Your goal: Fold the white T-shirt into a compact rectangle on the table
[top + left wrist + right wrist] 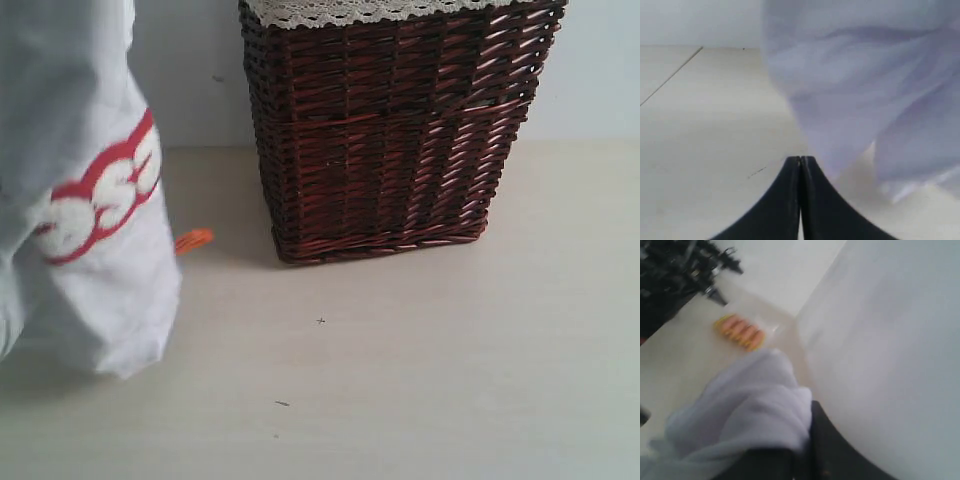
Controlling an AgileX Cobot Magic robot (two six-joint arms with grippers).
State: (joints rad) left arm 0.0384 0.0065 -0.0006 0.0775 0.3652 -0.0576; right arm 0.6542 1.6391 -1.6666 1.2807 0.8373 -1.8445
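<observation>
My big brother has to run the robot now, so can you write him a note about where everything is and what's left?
The left gripper is shut and empty; the cloth hangs just beyond it.
The right gripper is shut on a bunch of the white short-sleeved T-shirt with red-outlined letters, which hangs lifted, its lower end near the pale cream table.
The dark brown wicker basket stands apart from it.
Done: no fold shows.
Left: lay it flat and fold it into a rectangle.
</observation>
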